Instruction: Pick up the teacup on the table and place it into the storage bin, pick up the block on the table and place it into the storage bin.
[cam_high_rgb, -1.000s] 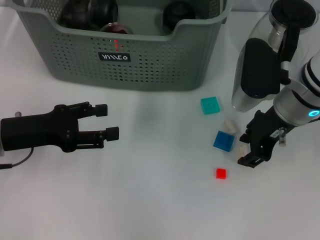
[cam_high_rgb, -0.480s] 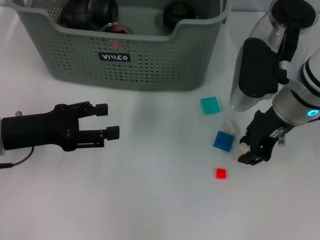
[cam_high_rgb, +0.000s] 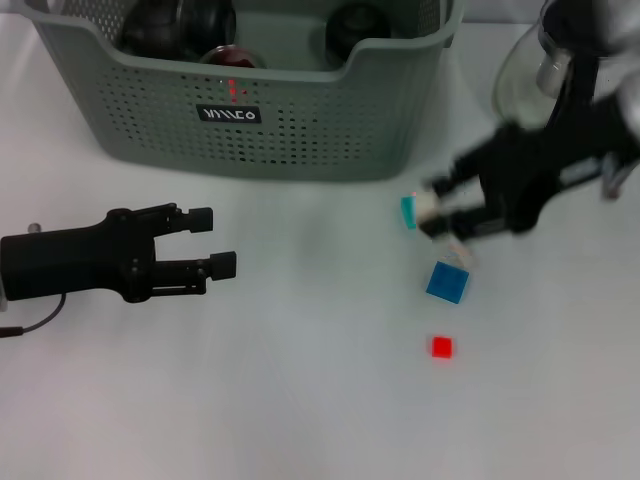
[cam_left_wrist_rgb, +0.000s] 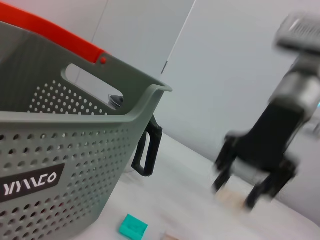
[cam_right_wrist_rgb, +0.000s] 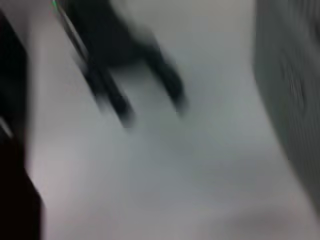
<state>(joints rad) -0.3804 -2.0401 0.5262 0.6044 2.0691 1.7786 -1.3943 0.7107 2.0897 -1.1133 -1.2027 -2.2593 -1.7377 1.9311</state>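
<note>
The storage bin (cam_high_rgb: 250, 95) fills the upper left and upper middle of the head view, standing on the white surface (cam_high_rgb: 300, 400). Its perforated front wall carries a small black label (cam_high_rgb: 228, 114) with white lettering, and several dark rounded items lie inside it, too shadowed to name.

The left gripper (cam_high_rgb: 218, 243) lies at the middle left of the head view, pointing toward the frame's right, low over the surface. Its jaws stand apart with nothing between them.

The right gripper (cam_high_rgb: 432, 213) sits right of centre in the head view, smeared by motion, with its arm reaching in from the upper right. It is just beside a teal block (cam_high_rgb: 409, 211), partly covering it. Its jaws are partly closed on a small pale piece. In the left wrist view the same gripper (cam_left_wrist_rgb: 235, 195) shows at the right, blurred, above the surface.

3 blocks lie on the surface right of centre in the head view: the teal one nearest the bin, a blue block (cam_high_rgb: 447, 282) below it, and a small red block (cam_high_rgb: 441, 347) lower still. Another small pale piece (cam_high_rgb: 462, 252) lies between the teal and blue blocks.

A glass teapot (cam_high_rgb: 525, 80) stands at the upper right of the head view; its black handle (cam_left_wrist_rgb: 147, 150) shows past the bin's corner in the left wrist view.
</note>
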